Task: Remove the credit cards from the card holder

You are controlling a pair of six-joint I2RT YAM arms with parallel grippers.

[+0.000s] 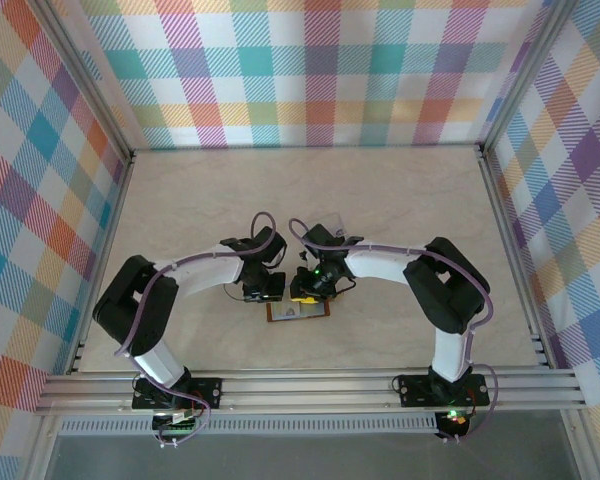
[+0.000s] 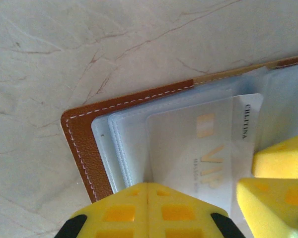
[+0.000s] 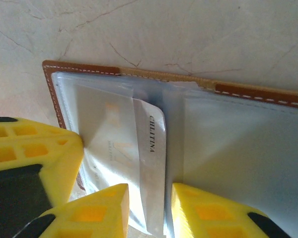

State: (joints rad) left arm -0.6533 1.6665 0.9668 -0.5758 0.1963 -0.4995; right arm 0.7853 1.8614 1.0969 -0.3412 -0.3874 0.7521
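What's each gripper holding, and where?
Left gripper, shut, pins the card holder, sleeve edge. Right gripper straddles the credit card, protruding end; grip cannot be told.

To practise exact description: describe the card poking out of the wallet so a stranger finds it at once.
On the pale table, between the two robot arms, lies an open brown wallet with clear sleeves. The card pokes partly out of a sleeve near the fold: whitish, with gold VIP lettering and a small dark word along its bare end.

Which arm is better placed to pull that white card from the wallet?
Right: the right gripper straddles the white card where it protrudes, jaws apart. The left gripper is shut, seemingly pinning the card holder down.
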